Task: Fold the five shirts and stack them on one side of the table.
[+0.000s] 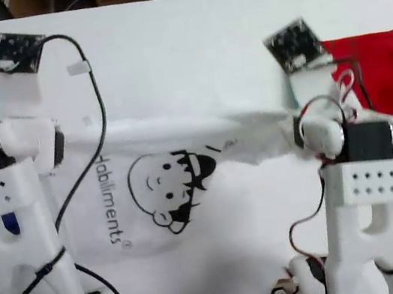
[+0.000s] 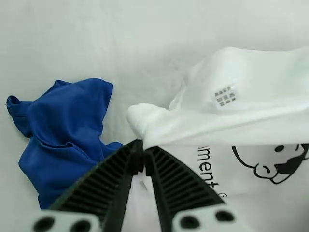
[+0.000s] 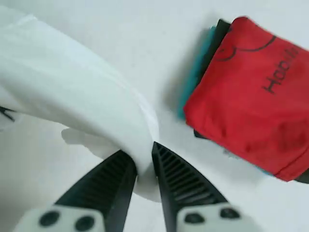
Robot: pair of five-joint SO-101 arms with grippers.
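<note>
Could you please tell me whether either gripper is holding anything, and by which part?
Both hold the white shirt with a black cartoon print: the left gripper pinches a bunched corner, the right gripper a fold at the opposite side.

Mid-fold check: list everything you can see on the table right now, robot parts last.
white shirt: one, white with a black cartoon print, spread mid-table.
blue shirt: one, blue, crumpled beside the left arm.
red shirt: one, red, folded, on top of the stack on the right.
black shirt: one, black, edge showing under the red.
teal shirt: one, teal, edge showing low in the stack.
table: one, white.
left hand: one, black fingers, shut on the white shirt.
right hand: one, black fingers, shut on the white shirt's other end.
</note>
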